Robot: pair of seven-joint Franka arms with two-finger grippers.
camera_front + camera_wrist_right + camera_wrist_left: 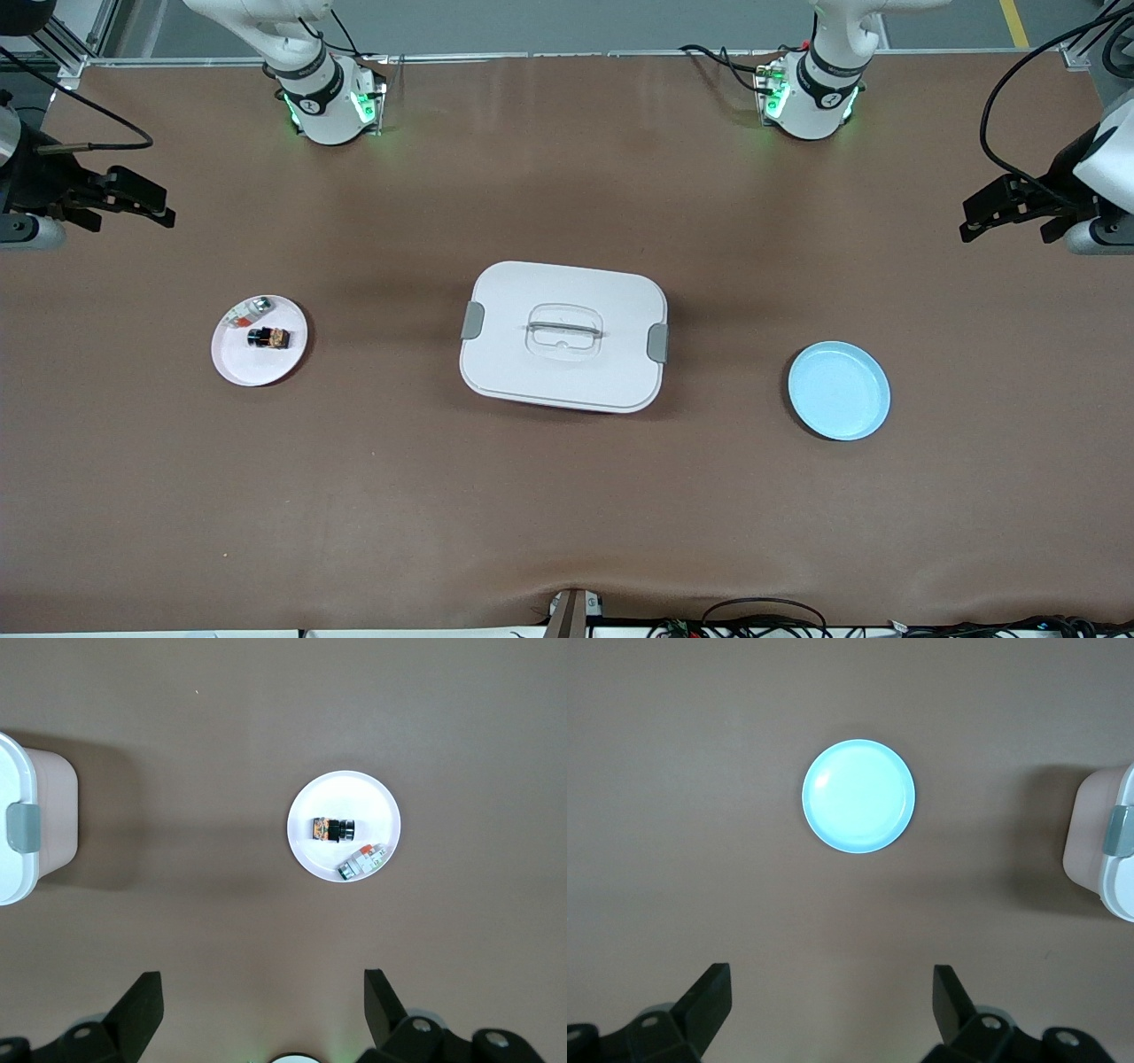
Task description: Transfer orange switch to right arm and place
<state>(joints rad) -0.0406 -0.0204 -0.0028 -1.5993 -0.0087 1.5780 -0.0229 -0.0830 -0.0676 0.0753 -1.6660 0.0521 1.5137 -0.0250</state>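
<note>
Black left gripper (pixel 974 226) raised at table's end, right gripper (pixel 159 213) likewise, jaws apart

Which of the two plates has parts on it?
The white plate toward the right arm's end of the table: it carries the orange switch and a small red-white-silver piece. The light blue plate is bare.

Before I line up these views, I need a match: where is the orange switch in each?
Front view: orange switch lies on the white plate, toward the right arm's end.
Left wrist view: not in it.
Right wrist view: on that plate, mid-picture.
Shared landmark: the white lidded box.
</note>
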